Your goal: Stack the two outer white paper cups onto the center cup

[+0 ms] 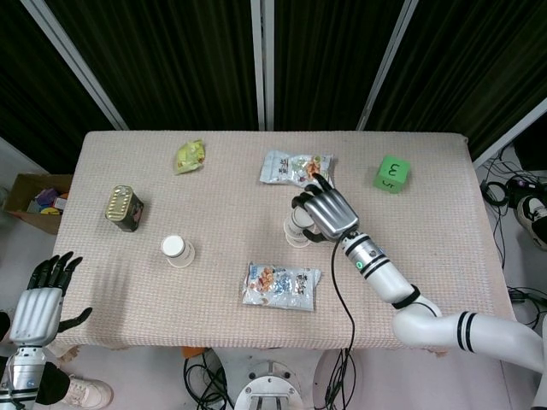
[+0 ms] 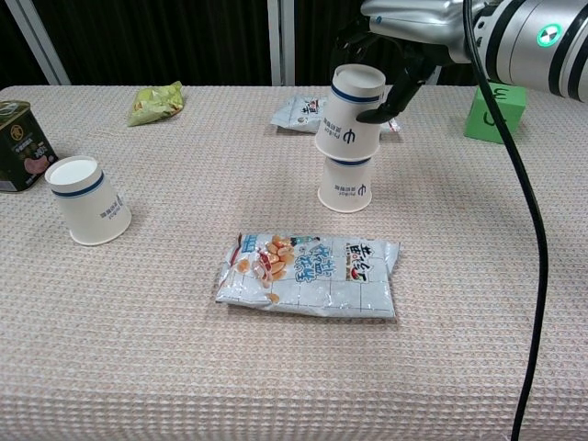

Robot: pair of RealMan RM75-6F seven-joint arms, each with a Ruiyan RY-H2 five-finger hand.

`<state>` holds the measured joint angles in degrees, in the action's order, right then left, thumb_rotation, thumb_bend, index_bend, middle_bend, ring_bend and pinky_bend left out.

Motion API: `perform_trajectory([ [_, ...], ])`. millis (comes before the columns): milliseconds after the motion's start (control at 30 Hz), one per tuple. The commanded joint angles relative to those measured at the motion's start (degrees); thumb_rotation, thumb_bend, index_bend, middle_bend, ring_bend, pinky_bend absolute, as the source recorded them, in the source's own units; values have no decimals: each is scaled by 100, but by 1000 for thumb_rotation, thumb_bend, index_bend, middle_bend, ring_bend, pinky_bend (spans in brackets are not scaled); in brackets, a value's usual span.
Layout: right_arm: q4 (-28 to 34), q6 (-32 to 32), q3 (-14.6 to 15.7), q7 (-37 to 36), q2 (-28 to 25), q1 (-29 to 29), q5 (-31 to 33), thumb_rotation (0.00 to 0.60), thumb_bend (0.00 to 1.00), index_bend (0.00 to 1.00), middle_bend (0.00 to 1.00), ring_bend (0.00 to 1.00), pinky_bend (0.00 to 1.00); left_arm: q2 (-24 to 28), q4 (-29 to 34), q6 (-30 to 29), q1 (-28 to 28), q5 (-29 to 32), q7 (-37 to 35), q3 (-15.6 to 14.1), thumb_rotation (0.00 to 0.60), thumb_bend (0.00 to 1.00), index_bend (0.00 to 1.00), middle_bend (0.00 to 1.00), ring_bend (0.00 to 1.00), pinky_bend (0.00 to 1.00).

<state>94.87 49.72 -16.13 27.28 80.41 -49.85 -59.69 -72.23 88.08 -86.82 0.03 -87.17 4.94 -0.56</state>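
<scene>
My right hand (image 1: pixel 328 213) (image 2: pixel 400 41) grips an upside-down white paper cup (image 2: pixel 350 110) with a blue band, holding it directly over the center cup (image 2: pixel 346 186) (image 1: pixel 293 233); its rim overlaps the center cup's top. The center cup stands upside down mid-table. Another upside-down white cup (image 1: pixel 176 249) (image 2: pixel 86 199) stands alone toward the left. My left hand (image 1: pixel 38 306) hangs open off the table's front left corner, holding nothing.
A snack bag (image 1: pixel 280 285) (image 2: pixel 310 274) lies in front of the center cup, another snack bag (image 1: pixel 292 167) behind it. A green cube (image 1: pixel 391 173) sits far right, a green pouch (image 1: pixel 190 155) and a tin can (image 1: pixel 123 207) at the left. A cable trails from my right arm.
</scene>
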Motion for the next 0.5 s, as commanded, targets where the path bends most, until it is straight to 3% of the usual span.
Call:
perform_trajectory([
  [33,-17,30,45,46,-7,-39,87,600,263,500,389,182,99,4,1,14,-6,10,2,1,600,160,120,52,29,96],
  [333,-566,-123,194,244,382,-386,374,600,261,434,350,147,79,33,86,33,-63,-57,97,2,600,160,120,52,29,96],
  [433,-733,-230,408,480,527,-476,517,600,248,311,282,93,48,74,128,48,-100,-111,101,0,600,160,120,52,29,96],
  [500,-803,-315,590,723,593,-533,718,600,228,168,192,28,12,134,186,110,-160,-157,61,0,600,160,125,52,29,97],
])
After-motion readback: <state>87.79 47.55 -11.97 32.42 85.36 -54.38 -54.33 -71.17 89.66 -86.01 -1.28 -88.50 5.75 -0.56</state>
